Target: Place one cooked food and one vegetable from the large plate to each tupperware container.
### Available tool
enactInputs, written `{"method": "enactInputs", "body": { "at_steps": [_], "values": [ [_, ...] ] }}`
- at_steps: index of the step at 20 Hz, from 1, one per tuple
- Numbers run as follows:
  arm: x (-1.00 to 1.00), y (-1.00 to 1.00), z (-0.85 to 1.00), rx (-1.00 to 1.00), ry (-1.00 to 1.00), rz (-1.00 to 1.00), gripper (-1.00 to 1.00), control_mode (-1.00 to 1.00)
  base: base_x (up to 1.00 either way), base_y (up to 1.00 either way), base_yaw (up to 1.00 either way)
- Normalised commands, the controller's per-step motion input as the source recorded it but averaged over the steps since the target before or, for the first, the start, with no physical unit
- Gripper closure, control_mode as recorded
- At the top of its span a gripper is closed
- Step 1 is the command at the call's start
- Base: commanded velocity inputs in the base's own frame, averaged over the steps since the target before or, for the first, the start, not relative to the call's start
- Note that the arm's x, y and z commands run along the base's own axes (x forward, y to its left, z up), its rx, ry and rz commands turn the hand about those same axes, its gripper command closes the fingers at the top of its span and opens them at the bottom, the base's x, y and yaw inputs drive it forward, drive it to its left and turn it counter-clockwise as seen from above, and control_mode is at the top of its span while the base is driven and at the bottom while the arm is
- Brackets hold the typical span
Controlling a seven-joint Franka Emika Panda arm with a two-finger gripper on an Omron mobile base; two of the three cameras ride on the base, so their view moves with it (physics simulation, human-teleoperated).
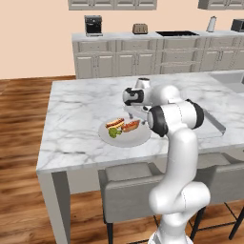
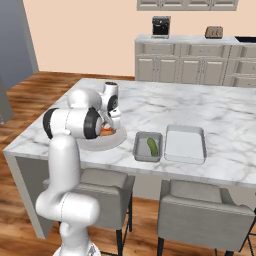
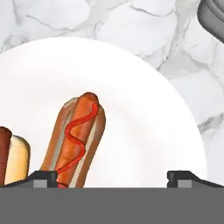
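Observation:
The large plate (image 1: 136, 138) (image 2: 107, 145) (image 3: 144, 100) lies near the island's front edge. It carries two hot dogs (image 1: 130, 126) (image 1: 115, 123) and a green broccoli piece (image 1: 114, 133). My gripper (image 1: 135, 115) (image 2: 114, 125) (image 3: 113, 178) hangs open just above the plate, holding nothing. In the hand view a ketchup-striped hot dog (image 3: 76, 140) lies by the left fingertip (image 3: 43, 178), with the other hot dog (image 3: 11, 155) at the left edge. Two tupperware containers stand right of the plate: the small one (image 2: 141, 152) holds a cucumber (image 2: 152, 145), and the larger one (image 2: 185, 145) has nothing in it.
Grey stools (image 1: 128, 190) (image 2: 205, 220) are tucked under the island's front. The island's far left end (image 1: 76, 119) is bare marble. A sink (image 1: 231, 78) sits at its far right. A coffee machine (image 1: 93, 25) and a toaster (image 1: 139, 28) stand on the back counter.

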Motion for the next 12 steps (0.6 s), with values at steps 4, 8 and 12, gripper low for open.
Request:
{"method": "enactInputs", "body": {
  "at_steps": [4,8,12],
  "values": [
    [0.43,0.12,-0.38,-0.10,0.03,-0.21,-1.00,-1.00,0.00,0.00,0.00],
    [0.41,0.05,-0.20,-0.03,0.01,-0.16,-1.00,-1.00,0.00,0.00,0.00],
    [0.09,0.00,-0.22,0.00,0.01,-0.01,-1.00,-1.00,0.00,0.00,0.00]
  ]
}}
